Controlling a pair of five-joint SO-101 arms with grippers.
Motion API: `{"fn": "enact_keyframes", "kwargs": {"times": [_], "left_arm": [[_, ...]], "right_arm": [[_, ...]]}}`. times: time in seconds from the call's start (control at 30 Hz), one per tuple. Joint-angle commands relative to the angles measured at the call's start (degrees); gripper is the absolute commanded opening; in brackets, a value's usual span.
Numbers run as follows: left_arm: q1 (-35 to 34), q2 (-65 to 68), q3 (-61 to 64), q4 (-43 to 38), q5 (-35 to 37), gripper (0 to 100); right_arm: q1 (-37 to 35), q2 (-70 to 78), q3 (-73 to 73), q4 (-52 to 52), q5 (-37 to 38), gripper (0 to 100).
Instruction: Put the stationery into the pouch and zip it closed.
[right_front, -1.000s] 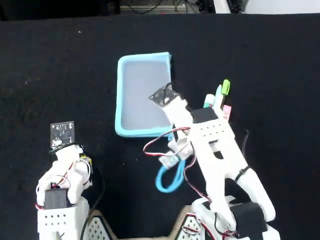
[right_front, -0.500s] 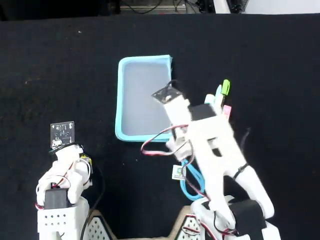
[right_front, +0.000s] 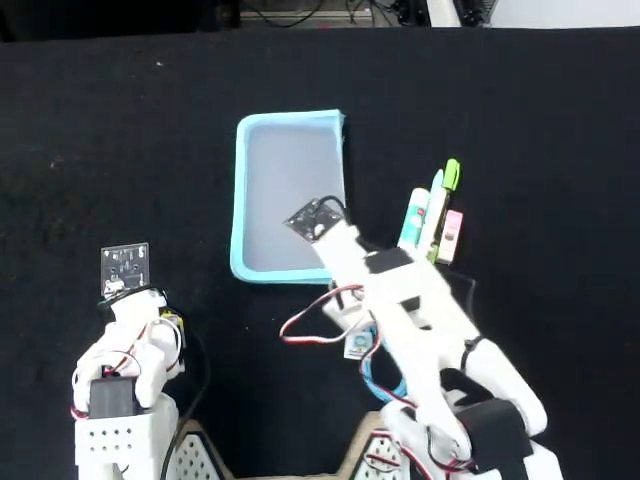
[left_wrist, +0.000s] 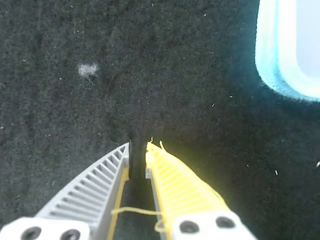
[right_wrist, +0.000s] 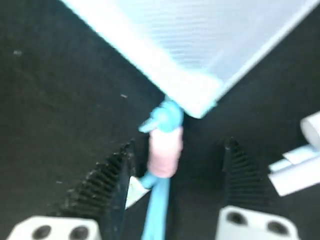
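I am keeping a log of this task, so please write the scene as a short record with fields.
pouch: light blue, flat on the black table
stationery: markers on the table beside the pouch, outside it
cord: blue, with a pink piece, at the pouch corner
right tool: open, fingers either side of the pink piece
left tool: shut, low over bare table, apart from pouch
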Motion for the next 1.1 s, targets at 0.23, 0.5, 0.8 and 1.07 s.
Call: {"fn": "enact_keyframes", "kwargs": {"times": [0.23,0.5,0.8,1.07], "left_arm": [[0.0,-0.3,1.3,0.2,0.0,7],[0.0,-0.3,1.3,0.2,0.0,7],[0.0,-0.3,1.3,0.2,0.0,7],[0.0,-0.3,1.3,0.2,0.0,7]], "right_arm": [[5.5,-0.2,-9.0,10.8,0.4,0.8],[5.5,0.3,-13.2,17.6,-1.6,1.6],[5.4,0.2,-11.6,21.5,0.3,18.4],[1.7,0.3,-4.9,6.9,-9.4,18.4]]}}
